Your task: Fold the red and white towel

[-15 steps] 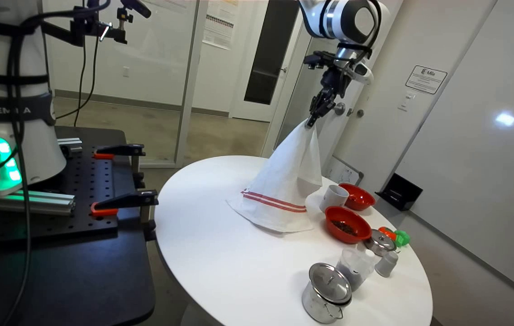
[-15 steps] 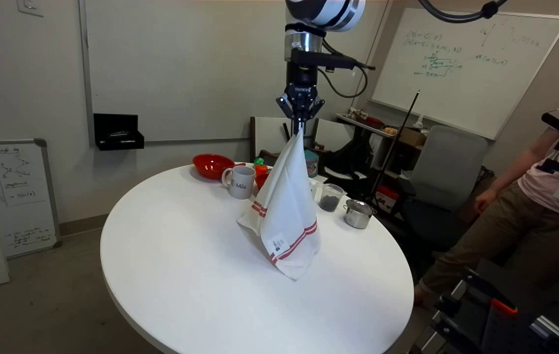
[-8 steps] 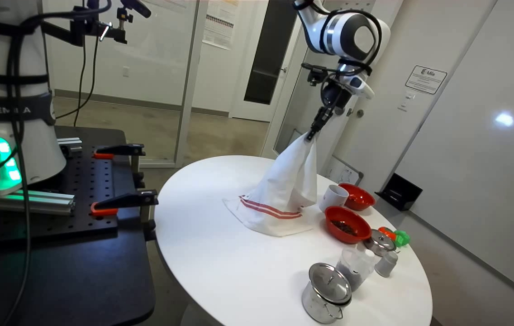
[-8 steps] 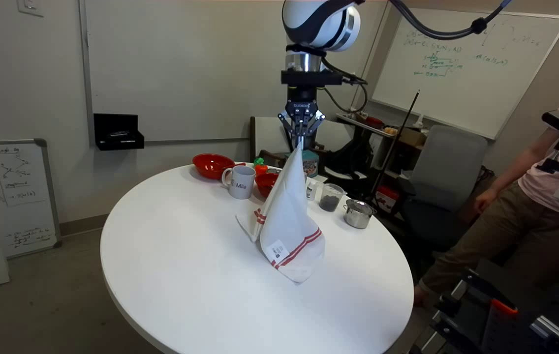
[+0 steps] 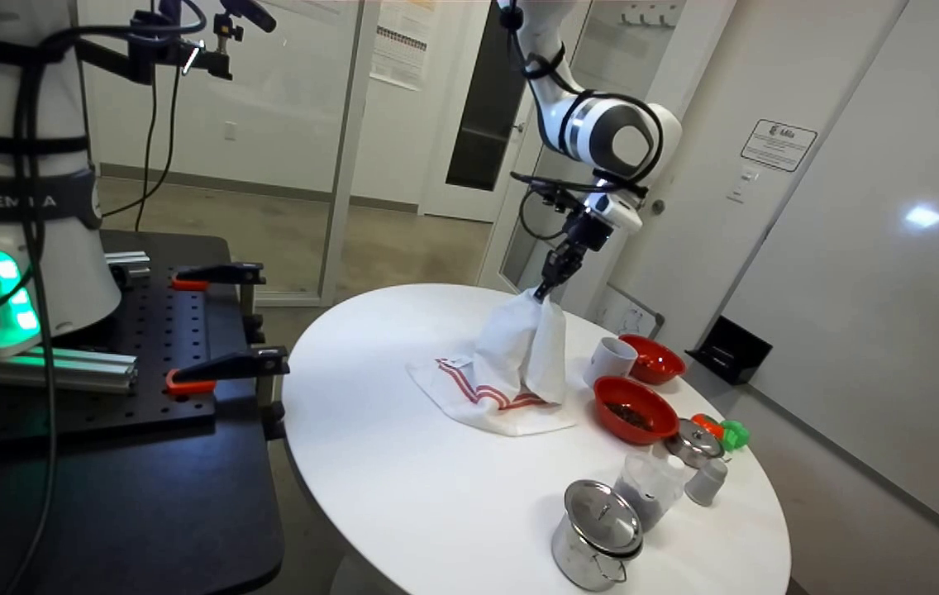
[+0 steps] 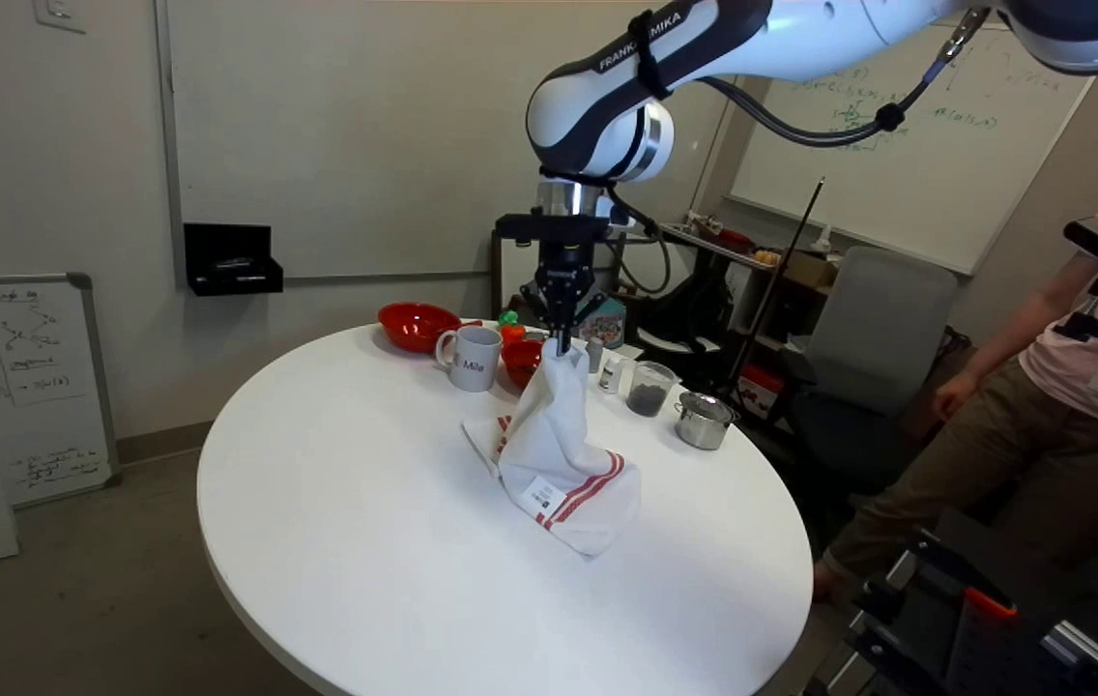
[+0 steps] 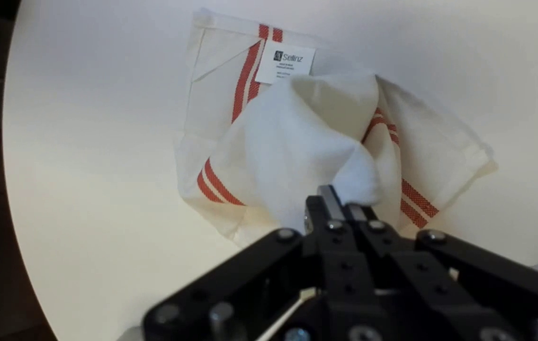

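Evidently, the folding is unfinished and looks barely partway. The black two-fingered gripper pinches a bunched peak of the thin white cloth towel with narrow red stripes, holding it above the round white table while the striped lower part rests on the tabletop. No flat, aligned fold shows yet; laying the raised part down, releasing it and squaring the edges seem left to do.

In an exterior view, the nearer glossy red bowl holds loose dark bits; contents of the farther glossy red bowl I cannot make out. The clear plastic cup has dark material low inside. A shiny metal lid covers the round steel pot, hiding its inside.
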`<action>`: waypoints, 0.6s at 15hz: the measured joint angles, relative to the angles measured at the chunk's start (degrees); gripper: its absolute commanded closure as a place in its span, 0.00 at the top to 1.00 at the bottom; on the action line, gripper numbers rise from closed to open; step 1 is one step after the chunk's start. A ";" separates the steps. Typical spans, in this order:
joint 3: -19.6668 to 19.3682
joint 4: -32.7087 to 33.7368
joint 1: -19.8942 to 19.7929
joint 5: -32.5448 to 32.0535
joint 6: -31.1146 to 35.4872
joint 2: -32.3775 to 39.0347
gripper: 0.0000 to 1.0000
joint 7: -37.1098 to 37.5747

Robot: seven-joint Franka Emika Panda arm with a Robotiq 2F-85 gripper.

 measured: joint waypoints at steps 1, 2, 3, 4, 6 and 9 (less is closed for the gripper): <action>0.06 -0.15 0.16 0.60 1.01 0.61 0.00 2.83; 0.12 -0.27 0.27 1.16 1.90 1.19 0.00 5.65; 0.14 -0.58 0.32 1.68 2.82 1.70 0.00 8.37; 0.13 -1.02 0.32 2.10 3.86 2.18 0.00 11.06; -0.09 -2.53 0.19 2.56 6.59 3.01 0.00 16.18; -0.78 -6.58 -0.09 2.91 11.17 3.75 0.00 23.52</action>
